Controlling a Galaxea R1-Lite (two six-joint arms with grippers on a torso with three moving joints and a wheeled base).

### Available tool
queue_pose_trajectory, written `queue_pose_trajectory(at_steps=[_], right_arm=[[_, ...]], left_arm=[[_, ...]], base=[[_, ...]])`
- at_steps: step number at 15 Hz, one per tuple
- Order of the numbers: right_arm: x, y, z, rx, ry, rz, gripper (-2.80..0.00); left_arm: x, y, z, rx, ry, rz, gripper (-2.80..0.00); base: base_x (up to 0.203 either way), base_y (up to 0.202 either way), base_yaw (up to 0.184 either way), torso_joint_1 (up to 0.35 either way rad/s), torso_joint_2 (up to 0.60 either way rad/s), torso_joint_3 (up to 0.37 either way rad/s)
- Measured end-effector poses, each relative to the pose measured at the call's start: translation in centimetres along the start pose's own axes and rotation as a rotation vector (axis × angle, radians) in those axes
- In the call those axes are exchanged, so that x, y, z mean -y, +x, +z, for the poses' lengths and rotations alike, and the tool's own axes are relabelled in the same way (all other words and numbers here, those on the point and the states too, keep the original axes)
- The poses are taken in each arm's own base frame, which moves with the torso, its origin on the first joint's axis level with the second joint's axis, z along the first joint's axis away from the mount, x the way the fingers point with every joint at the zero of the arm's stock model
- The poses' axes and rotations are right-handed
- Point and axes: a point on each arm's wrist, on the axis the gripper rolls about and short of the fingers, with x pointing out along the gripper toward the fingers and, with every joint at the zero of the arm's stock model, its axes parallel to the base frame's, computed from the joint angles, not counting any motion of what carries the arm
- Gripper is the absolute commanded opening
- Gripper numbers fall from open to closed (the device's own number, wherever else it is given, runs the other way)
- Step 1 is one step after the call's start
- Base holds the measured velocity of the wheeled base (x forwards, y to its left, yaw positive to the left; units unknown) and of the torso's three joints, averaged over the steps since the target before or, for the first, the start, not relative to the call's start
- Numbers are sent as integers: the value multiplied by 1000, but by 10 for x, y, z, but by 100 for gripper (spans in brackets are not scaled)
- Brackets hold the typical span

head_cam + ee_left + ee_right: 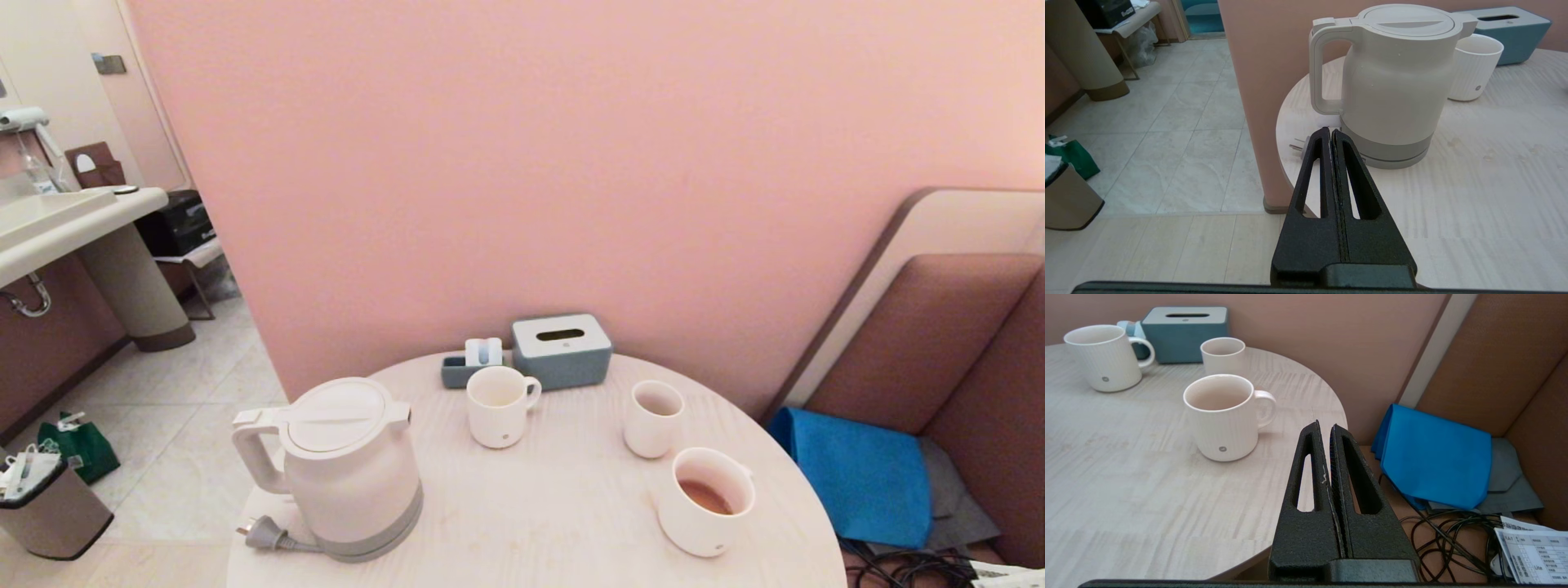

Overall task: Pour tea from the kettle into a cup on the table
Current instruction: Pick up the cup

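The white kettle (351, 465) stands upright, lid shut, at the near left of the round table (563, 523), handle toward the left edge. The wide cream cup (706, 502) sits at the near right with reddish-brown tea (707, 497) low inside it. My left gripper (1330, 131) is shut and empty, hanging off the table's edge just short of the kettle (1396, 81) base. Past the table's right edge, my right gripper (1325, 425) is shut and empty, a short way from the cup (1224, 416). Neither arm shows in the head view.
A narrower handled mug (498, 406) and a small tumbler (653, 418) stand behind the cup. A grey-blue tissue box (562, 349) sits at the back by the pink wall. The kettle's plug (265, 535) lies at the table edge. Blue cloth (857, 474) and cables lie on the seat.
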Motion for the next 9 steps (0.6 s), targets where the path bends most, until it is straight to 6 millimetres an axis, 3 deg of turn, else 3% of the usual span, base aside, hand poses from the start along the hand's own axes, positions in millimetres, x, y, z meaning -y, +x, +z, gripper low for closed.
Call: queue_pose_trajectory(at_steps=[9], right_arm=[[0,1,-1,8,5,-8,-280]], left_arm=[[0,0,0,0,-4,0,-280]], base=[[0,0,0,0,0,0]])
